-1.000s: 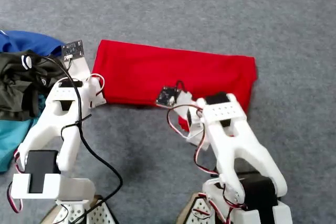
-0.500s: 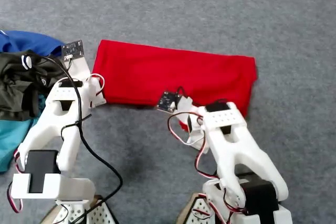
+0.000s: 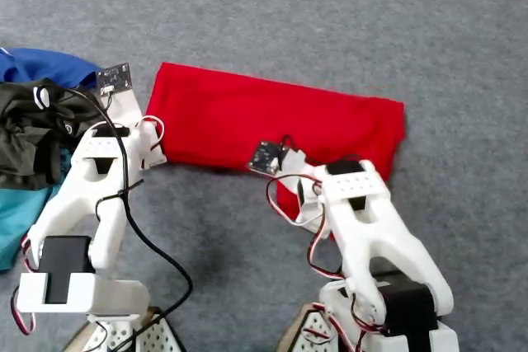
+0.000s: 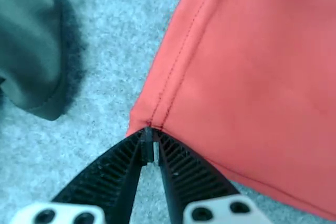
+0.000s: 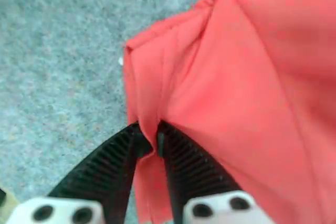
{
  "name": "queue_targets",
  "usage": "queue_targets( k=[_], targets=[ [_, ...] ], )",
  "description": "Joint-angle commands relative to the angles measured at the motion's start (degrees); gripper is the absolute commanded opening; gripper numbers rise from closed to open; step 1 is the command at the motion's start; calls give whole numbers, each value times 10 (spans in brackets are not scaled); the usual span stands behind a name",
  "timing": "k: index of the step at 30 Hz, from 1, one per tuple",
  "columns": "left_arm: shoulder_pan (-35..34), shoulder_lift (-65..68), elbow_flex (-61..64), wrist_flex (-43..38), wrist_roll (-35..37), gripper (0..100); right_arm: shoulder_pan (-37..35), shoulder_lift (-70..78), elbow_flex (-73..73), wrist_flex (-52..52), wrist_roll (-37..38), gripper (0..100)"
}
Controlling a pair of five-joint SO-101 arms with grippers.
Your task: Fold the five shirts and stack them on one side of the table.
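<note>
A red shirt [image 3: 264, 125] lies folded into a long band across the middle of the grey table [image 3: 330, 30]. My left gripper [image 4: 150, 148] is shut on the red shirt's [image 4: 252, 72] near left corner. My right gripper [image 5: 152, 142] is shut on a bunched fold of the red shirt [image 5: 247, 93] at its near edge, where the cloth [image 3: 289, 195] sticks out toward the arm bases. In the high view the left arm [image 3: 107, 162] stands at the shirt's left end and the right arm [image 3: 355, 204] at its near right part.
A pile of unfolded shirts sits at the table's left edge: a blue one [image 3: 41, 63], a dark green one [image 3: 29, 133] and a teal one [image 3: 21, 204]. The dark green shirt [image 4: 31, 40] lies close beside my left gripper. Grey table surface spreads behind and to the right.
My right gripper has closed on the red cloth, staying at about the same spot. The shirt's right end shifted slightly. The left arm has kept still.
</note>
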Motion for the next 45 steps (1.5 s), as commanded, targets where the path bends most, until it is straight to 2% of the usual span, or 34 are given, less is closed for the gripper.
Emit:
queue_targets(
  k=[1,5,10,14,24,33,40,45],
  targets=[
    [-4,-2,-23,2,4,20,5,7,8,-1,8,5],
    [-4,-2,-23,2,4,20,25,5,-36,18,4,5],
    [-4,-2,-24,2,4,20,67,7,-191,124,7,4],
    [-4,-2,-24,2,4,20,71,24,-311,182,18,4],
    [-4,-2,-25,2,4,20,90,253,-587,211,78,4],
    [-4,-2,-25,2,3,20,95,436,-815,301,141,11],
    [-4,-2,-25,2,3,20,111,457,-878,350,145,292],
    [-3,-2,-25,2,3,20,130,418,-898,372,145,308]
  ],
)
